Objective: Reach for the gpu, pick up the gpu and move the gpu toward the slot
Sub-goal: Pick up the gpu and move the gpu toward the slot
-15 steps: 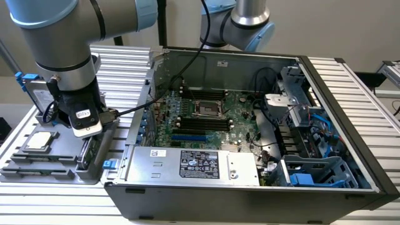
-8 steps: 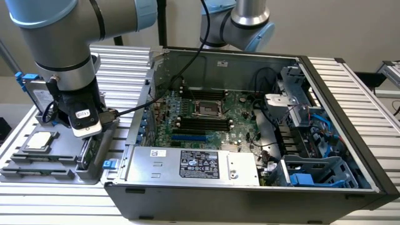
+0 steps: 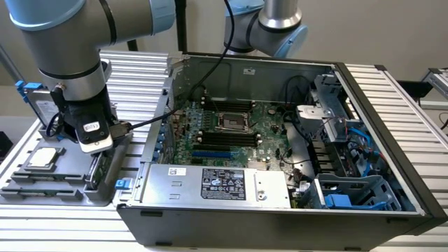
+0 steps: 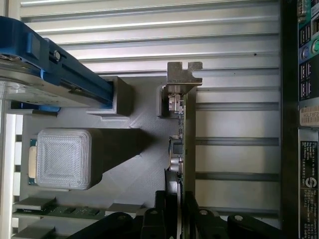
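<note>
Robot claw clamped on a thin green gpu standing on edge in a grey holder on the ribbed bench.
Wrist view: the card is seen edge-on, its long axis parallel to the side wall of the computer case. Its silver bracket is at the end away from the claw, and the black fingers press both faces. Exterior view: the holder sits to the exterior view's left of the open case, and the upright arm hides most of the card.

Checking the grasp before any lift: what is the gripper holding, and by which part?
The gpu, pinched by the gripper across its two faces on the upper edge, away from the metal bracket.
</note>
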`<state>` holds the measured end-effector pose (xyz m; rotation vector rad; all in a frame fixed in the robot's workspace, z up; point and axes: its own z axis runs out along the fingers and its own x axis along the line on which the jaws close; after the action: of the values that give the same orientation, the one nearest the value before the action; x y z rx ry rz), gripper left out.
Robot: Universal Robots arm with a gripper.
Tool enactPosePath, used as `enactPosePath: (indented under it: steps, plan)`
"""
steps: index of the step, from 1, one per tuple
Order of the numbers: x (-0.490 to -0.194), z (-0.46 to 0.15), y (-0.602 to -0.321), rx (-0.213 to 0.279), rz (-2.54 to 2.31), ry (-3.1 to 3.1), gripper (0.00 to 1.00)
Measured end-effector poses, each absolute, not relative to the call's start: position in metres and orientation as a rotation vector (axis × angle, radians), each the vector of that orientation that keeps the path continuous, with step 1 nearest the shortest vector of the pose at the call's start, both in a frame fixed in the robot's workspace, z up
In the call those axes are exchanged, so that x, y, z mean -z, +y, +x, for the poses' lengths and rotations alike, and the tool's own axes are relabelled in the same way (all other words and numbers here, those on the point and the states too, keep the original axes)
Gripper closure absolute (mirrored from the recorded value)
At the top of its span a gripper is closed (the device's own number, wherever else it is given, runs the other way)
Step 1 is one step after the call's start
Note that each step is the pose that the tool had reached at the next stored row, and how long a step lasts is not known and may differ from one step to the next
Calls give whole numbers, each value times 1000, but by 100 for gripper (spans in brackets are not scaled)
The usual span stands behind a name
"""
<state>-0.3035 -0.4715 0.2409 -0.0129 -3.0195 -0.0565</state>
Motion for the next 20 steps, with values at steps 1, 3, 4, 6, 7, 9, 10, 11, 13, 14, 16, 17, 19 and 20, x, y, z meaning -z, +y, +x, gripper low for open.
enactPosePath:
  steps: [1,3,4,6,7,9,10,11,13,14,16,17,19,20]
  plan:
    - [-241,-304,-471,55,-12,-3020,74]
    - [-241,-305,-471,51,-12,-3020,74]
    - [-241,-305,-471,50,-12,-3021,74]
    - [-241,-305,-470,44,-12,-3024,74]
    - [-241,-305,-470,41,-12,-3026,74]
    - [-241,-305,-470,37,-12,-3030,74]
    - [-241,-305,-470,37,-12,-3033,74]
    - [-241,-305,-470,37,-12,-3034,74]
    - [-241,-305,-470,37,-12,-3037,74]
    - [-241,-305,-470,37,-12,-3039,74]
    - [-241,-305,-470,37,-12,-3042,74]
    - [-241,-305,-470,37,-12,-3043,74]
    - [-241,-305,-470,37,-12,-3045,74]
    - [-241,-305,-470,37,-12,-3046,74]
